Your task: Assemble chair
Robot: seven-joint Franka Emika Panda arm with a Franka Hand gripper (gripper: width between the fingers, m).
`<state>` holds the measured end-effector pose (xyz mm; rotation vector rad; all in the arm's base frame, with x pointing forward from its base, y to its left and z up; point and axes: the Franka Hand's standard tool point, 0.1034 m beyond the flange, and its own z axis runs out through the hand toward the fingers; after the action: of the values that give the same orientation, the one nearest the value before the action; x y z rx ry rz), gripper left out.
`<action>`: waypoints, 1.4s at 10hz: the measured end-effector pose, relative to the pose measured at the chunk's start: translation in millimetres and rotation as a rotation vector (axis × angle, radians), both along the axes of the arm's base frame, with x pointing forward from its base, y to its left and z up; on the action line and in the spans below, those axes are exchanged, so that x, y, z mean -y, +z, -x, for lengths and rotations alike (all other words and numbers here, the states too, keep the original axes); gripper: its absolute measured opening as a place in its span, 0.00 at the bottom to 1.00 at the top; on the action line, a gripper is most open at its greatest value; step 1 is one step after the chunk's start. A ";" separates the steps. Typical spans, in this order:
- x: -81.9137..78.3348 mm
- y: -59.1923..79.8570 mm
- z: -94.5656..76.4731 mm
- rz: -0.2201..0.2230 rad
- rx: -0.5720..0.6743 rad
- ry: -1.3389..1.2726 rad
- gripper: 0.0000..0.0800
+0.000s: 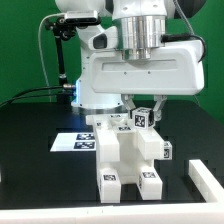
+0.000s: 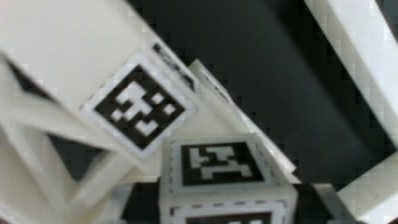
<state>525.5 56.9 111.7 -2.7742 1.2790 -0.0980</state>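
The partly built white chair (image 1: 127, 155) stands on the black table, with tagged blocks at its front and top. My gripper (image 1: 142, 114) hangs right over its upper back part and is shut on a white tagged chair part (image 1: 141, 118). In the wrist view that tagged part (image 2: 221, 163) sits between my dark fingers (image 2: 146, 203), with my gripper (image 2: 226, 206) closed on its sides. A white slanted chair panel with a tag (image 2: 139, 104) lies close beside it. Whether the held part touches the rest of the chair is hidden.
The marker board (image 1: 76, 141) lies flat on the table at the exterior view's left of the chair. A white bar (image 1: 206, 179) joined to the front border frame lies at the exterior view's right front. The robot base (image 1: 95, 95) stands behind.
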 end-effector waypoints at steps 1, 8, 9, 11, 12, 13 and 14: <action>0.7 0.1 -0.3 -0.016 -0.003 -0.086 0.36; -1.0 0.2 -1.3 -0.064 -0.002 -0.289 0.65; -2.7 0.3 -1.4 -0.055 0.004 -0.189 0.76; -3.0 1.0 -2.2 -0.018 0.031 0.170 0.80; -6.9 0.0 -0.6 0.005 0.040 0.378 0.80; -8.5 0.0 0.4 0.015 0.043 0.482 0.81; -9.3 1.1 1.1 0.023 0.053 0.517 0.81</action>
<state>524.4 66.3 112.8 -2.9928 0.5206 -0.1476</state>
